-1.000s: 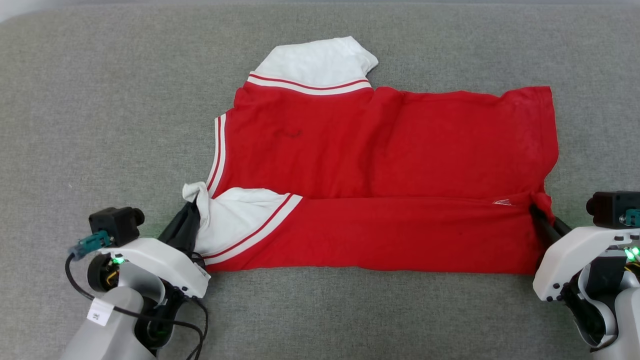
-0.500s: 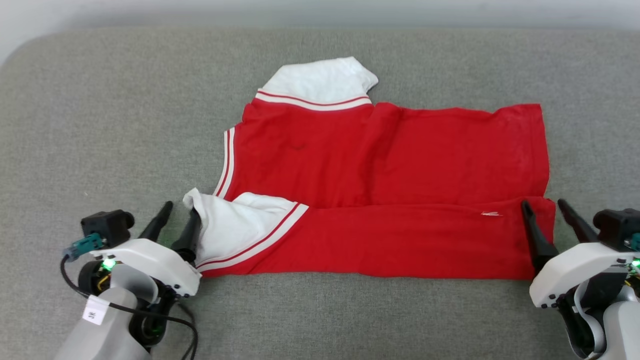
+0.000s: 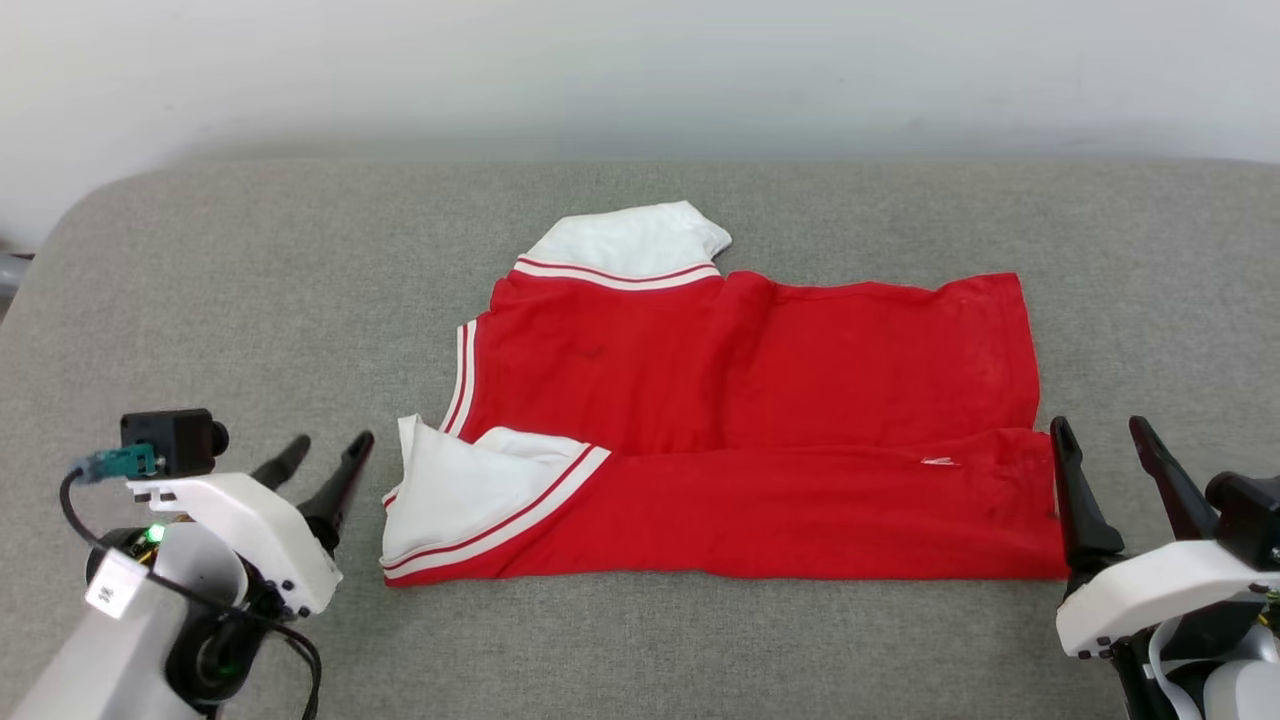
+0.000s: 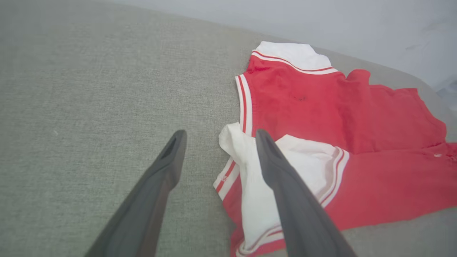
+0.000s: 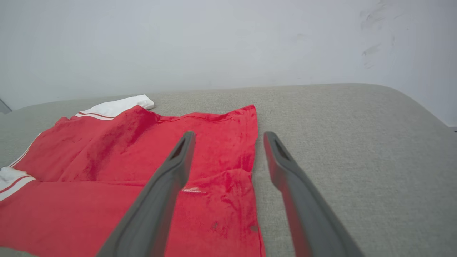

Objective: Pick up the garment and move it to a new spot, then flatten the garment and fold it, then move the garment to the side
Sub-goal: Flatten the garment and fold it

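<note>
Grey woven cloth covers the wide, round-cornered pad (image 3: pixel 200 300), with a pale wall behind its far edge. Lying mid-pad, long side parallel to the near edge, is the shiny red jersey shirt with white sleeves and red-white striped trim (image 3: pixel 760 400). That's one garment, neck end toward the left edge, hem toward the right. Its near strip is doubled over the body, so I'd call a first lengthwise fold laid. Two white sleeves counted: one (image 3: pixel 630 240) poking toward the far edge, one (image 3: pixel 470 490) lapped on top at the near left. Two claws, two dark fingers each. The left claw (image 3: pixel 328 447) gapes wide just beside that near sleeve, gripping nothing. The right claw (image 3: pixel 1100 430) is equally wide at the hem's near corner and empty too. Flanking both ends, they look placed for the next fold.
</note>
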Controlling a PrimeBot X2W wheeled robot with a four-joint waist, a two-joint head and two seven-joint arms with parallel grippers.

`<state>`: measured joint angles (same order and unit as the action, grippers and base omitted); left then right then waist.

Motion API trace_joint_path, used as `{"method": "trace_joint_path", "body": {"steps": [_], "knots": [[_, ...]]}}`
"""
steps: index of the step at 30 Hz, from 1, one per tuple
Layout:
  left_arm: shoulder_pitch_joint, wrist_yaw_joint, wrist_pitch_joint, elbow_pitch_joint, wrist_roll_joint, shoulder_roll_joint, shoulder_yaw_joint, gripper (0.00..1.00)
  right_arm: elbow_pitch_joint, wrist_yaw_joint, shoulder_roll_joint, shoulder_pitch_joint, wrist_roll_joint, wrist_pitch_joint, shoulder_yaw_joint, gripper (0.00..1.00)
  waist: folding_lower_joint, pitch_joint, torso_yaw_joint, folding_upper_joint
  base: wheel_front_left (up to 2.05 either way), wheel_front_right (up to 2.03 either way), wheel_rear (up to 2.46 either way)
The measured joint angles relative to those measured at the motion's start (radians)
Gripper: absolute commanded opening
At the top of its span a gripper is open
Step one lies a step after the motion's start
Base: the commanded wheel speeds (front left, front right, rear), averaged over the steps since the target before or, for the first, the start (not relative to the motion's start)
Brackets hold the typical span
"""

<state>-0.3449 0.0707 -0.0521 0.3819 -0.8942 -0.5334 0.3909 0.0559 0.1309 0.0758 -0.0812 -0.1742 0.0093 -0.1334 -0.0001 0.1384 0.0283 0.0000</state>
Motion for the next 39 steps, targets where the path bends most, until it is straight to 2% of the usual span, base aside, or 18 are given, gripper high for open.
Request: {"method": "trace_joint_path", "body": {"steps": [4, 8, 11, 15, 21, 24, 27, 28, 29, 30, 35, 39], "knots": [[0.030, 0.002, -0.180, -0.098, -0.087, -0.053, 0.005, 1.00, -0.029, 0.000, -0.010, 0.022, 0.000, 0.012, -0.006, 1.00, 0.0000, -0.009, -0.008, 0.0000, 0.00, 0.00, 0.00], [0.064, -0.033, -0.336, -0.183, -0.143, -0.104, 0.020, 1.00, -0.051, 0.000, -0.016, 0.029, -0.007, 0.027, -0.003, 1.00, 0.0000, -0.002, -0.019, 0.0000, 0.00, 0.00, 0.00], [0.080, -0.063, -0.391, -0.224, -0.157, -0.124, 0.026, 1.00, -0.057, 0.000, -0.020, 0.029, -0.011, 0.028, 0.000, 1.00, 0.0000, 0.012, -0.030, 0.0000, 0.00, 0.00, 0.00], [0.093, -0.090, -0.420, -0.238, -0.152, -0.128, 0.044, 1.00, -0.057, 0.000, -0.022, 0.022, -0.022, 0.026, 0.005, 1.00, 0.0000, 0.040, -0.044, 0.0000, 0.00, 0.00, 0.00], [0.084, -0.128, -0.424, -0.179, -0.098, -0.124, 0.078, 1.00, -0.049, 0.000, -0.023, -0.006, -0.046, 0.020, 0.016, 1.00, 0.0000, 0.088, -0.068, 0.0000, 0.00, 0.00, 0.00], [0.063, -0.127, -0.420, -0.148, -0.086, -0.109, 0.089, 1.00, -0.043, 0.000, -0.024, -0.014, -0.055, 0.018, 0.017, 1.00, 0.0000, 0.108, -0.080, 0.0000, 0.00, 0.00, 0.00], [0.046, -0.107, -0.425, -0.117, -0.096, -0.092, 0.095, 1.00, -0.037, 0.000, -0.024, -0.018, -0.061, 0.017, 0.014, 1.00, -0.0001, 0.123, -0.089, 0.0000, 0.00, 0.00, 0.00], [0.040, -0.101, -0.432, -0.110, -0.102, -0.089, 0.096, 0.49, -0.036, 0.000, -0.024, -0.019, -0.063, 0.017, 0.012, 1.00, -0.0002, 0.125, -0.091, 0.0001, 0.00, 0.00, 0.00], [0.035, -0.090, -0.437, -0.102, -0.108, -0.088, 0.097, 0.33, -0.035, 0.000, -0.024, -0.019, -0.064, 0.017, 0.007, 1.00, -0.0002, 0.127, -0.092, 0.0001, 0.00, 0.00, 0.00], [0.032, -0.081, -0.438, -0.094, -0.115, -0.086, 0.097, 0.00, -0.033, 0.000, -0.024, -0.019, -0.065, 0.017, 0.004, 1.00, -0.0002, 0.128, -0.092, 0.0001, 0.00, 0.00, 0.00], [0.019, -0.052, -0.437, -0.076, -0.129, -0.056, 0.106, 0.00, -0.018, 0.000, -0.024, -0.022, -0.076, 0.059, -0.016, 1.00, 0.0001, 0.125, -0.088, 0.0000, 0.00, 0.00, 0.00], [0.018, -0.044, -0.408, -0.079, -0.110, -0.057, 0.113, 0.00, -0.013, 0.000, -0.024, -0.021, -0.102, 0.162, -0.039, 1.00, 0.0002, 0.111, -0.079, 0.0000, 0.00, 0.00, 0.00]]}}
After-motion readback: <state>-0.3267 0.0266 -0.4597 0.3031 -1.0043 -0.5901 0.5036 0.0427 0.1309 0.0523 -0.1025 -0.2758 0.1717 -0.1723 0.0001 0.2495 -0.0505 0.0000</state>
